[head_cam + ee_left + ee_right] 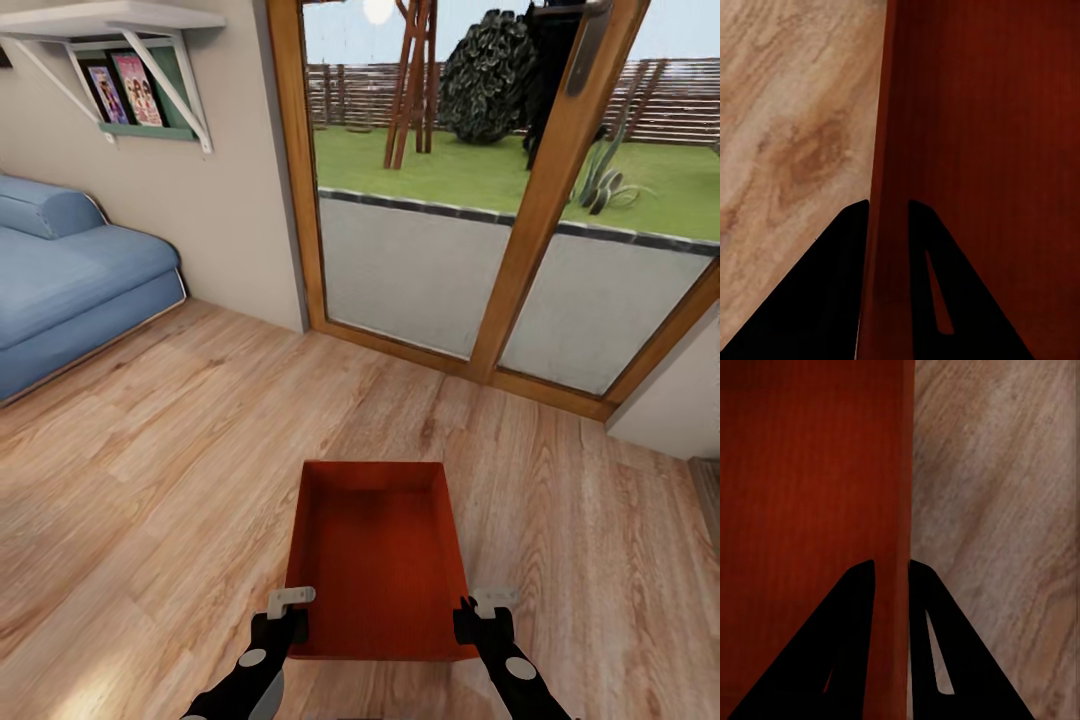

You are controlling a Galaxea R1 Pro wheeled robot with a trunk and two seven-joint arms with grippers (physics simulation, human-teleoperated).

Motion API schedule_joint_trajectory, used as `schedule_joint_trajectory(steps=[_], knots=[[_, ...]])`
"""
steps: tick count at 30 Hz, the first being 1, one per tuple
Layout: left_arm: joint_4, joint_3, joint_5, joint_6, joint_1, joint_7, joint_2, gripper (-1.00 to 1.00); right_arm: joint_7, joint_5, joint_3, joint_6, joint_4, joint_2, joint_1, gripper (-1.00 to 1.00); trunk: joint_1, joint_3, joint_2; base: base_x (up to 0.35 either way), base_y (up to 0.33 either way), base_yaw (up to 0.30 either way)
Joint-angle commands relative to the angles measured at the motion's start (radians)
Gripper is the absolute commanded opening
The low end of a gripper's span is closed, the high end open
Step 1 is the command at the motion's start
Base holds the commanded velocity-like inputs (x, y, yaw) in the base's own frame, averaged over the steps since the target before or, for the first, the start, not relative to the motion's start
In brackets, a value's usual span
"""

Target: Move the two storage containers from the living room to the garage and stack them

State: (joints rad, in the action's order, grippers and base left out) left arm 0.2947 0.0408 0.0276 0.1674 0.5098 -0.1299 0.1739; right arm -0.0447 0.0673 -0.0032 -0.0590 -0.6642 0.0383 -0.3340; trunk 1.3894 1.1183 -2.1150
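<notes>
Two hands, left hand point(290, 612) and right hand point(478, 612), each clamped on storage container point(378, 550) side walls.

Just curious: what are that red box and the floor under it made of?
The storage container looks like thin rigid plastic or lacquered board: plain orange-red walls, smooth with a faint sheen, hard to tell which. The floor looks like light wood planks, with visible grain, knots and seams, in a satin finish.

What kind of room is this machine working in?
Most likely a living room: a blue sofa along the wall, a light wood plank floor, and wood-framed glass doors opening onto a grassy garden.
</notes>
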Motion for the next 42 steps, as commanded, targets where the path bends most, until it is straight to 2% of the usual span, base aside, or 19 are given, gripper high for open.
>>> schedule_joint_trajectory(steps=[1, 42], knots=[[-0.002, 0.006, 0.003, 0.003, 0.001, -0.007, 0.001, -1.0, 0.0, 0.006, 0.002, -0.002, 0.0, 0.0, 0.0, -1.0, -0.004, -0.004, 0.007, 0.0, 0.0, 0.0], [-0.002, 0.007, 0.003, 0.004, 0.0, -0.007, 0.001, -1.0, 0.0, 0.005, 0.002, -0.002, 0.0, 0.0, 0.0, -1.0, -0.161, -0.195, 0.294, 0.0, 0.0, 0.0]])
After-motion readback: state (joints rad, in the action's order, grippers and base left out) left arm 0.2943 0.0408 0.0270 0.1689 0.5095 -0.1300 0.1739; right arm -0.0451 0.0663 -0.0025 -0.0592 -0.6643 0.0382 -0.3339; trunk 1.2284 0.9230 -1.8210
